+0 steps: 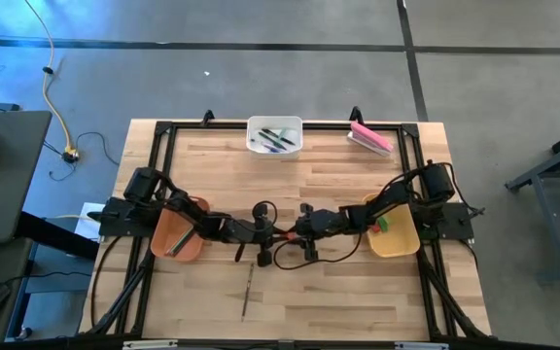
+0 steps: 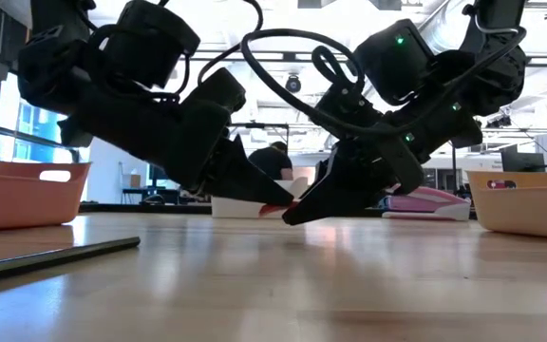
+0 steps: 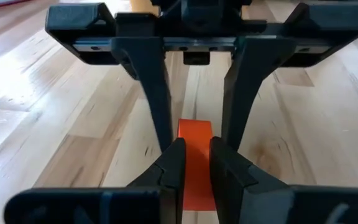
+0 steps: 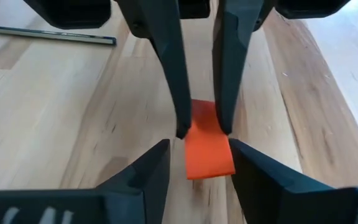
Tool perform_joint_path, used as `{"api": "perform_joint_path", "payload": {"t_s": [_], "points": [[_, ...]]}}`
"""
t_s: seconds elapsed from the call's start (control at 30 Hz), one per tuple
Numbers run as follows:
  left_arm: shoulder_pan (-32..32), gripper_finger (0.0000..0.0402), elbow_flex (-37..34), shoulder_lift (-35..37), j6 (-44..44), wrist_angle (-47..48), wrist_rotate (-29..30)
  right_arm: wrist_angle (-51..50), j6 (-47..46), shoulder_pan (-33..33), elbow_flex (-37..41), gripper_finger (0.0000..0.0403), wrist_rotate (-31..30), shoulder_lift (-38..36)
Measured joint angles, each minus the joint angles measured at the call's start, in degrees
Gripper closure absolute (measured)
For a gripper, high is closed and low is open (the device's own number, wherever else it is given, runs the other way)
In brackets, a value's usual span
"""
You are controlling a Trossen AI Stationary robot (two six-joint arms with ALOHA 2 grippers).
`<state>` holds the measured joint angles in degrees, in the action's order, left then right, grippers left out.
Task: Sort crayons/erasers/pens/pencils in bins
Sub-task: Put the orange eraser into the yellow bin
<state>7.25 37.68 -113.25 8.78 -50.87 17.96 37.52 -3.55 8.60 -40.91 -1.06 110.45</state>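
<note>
- The left end effector (image 3: pixel 194 163) and right end effector (image 4: pixel 197 163) are meeting tip to tip over the middle of the desk (image 1: pixel 338 185).
- A red-orange eraser (image 4: pixel 209 148) is sitting between them, just above the desk.
- Left fingers are clamping it on both sides.
- Right fingers are standing apart, flanking the eraser's free end without touching.
- A thin pencil (image 1: pixel 247 290) is lying near the desk's front edge.

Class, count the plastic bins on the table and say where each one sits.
3: white bin at the far edge's middle, orange bin under the left arm, yellow bin under the right arm.
</note>
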Motion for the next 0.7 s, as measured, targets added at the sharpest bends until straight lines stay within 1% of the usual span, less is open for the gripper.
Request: {"api": "perform_joint_path", "payload": {"t_s": [0.33, 0.43, 0.57, 0.63, 0.7], "points": [[0.00, 0.0360, 0.01, 0.00, 0.08, 0.50, -0.72, -0.02, -0.02, 0.00, 0.03, 0.0327, 0.23, 0.00], [-0.02, 0.0360, 0.01, 0.00, 0.50, 0.52, -0.72, -0.05, -0.02, 0.00, 0.04, 0.0345, 0.26, 0.00], [-0.04, 0.0348, 0.01, 0.00, 1.30, 0.52, -1.81, -0.06, -0.42, 0.02, 0.04, 0.0351, 0.56, 0.00], [-0.15, 0.0335, 0.01, 0.00, 1.05, 0.52, -3.79, -0.10, -0.48, 0.07, 0.04, 0.0351, 0.61, 0.00], [-0.17, 0.0317, 0.01, 0.00, 1.57, 0.50, -4.11, -0.12, -0.53, 0.07, 0.04, 0.0350, 0.66, -0.03]]}}
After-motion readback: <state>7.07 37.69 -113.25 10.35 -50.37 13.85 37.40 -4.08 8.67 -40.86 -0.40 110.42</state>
